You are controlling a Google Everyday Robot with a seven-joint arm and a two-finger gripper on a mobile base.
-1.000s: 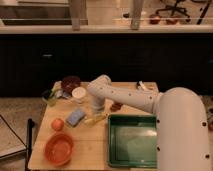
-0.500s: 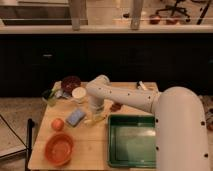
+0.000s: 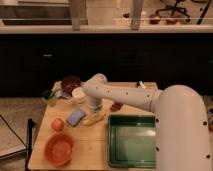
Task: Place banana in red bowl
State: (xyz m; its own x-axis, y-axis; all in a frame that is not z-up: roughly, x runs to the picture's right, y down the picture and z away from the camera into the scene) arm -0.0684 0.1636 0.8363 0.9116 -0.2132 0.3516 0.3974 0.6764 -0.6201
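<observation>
table (image 3: 95,137): pale wood, matt, smooth. red bowl (image 3: 59,149): orange-red plastic, slight sheen. green tray (image 3: 131,141): plastic, glossy. banana (image 3: 95,119): yellow, matt skin. arm shell (image 3: 177,125): white plastic, smooth, satin. gripper (image 3: 94,108), low over banana: same white casing. small bowl (image 3: 70,83): dark maroon, dull.

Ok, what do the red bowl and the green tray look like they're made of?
The red bowl looks like plastic: one even orange-red colour with a soft sheen. The green tray also looks like moulded plastic, with smooth walls, though glare leaves that open. The gripper is down over the banana.
</observation>
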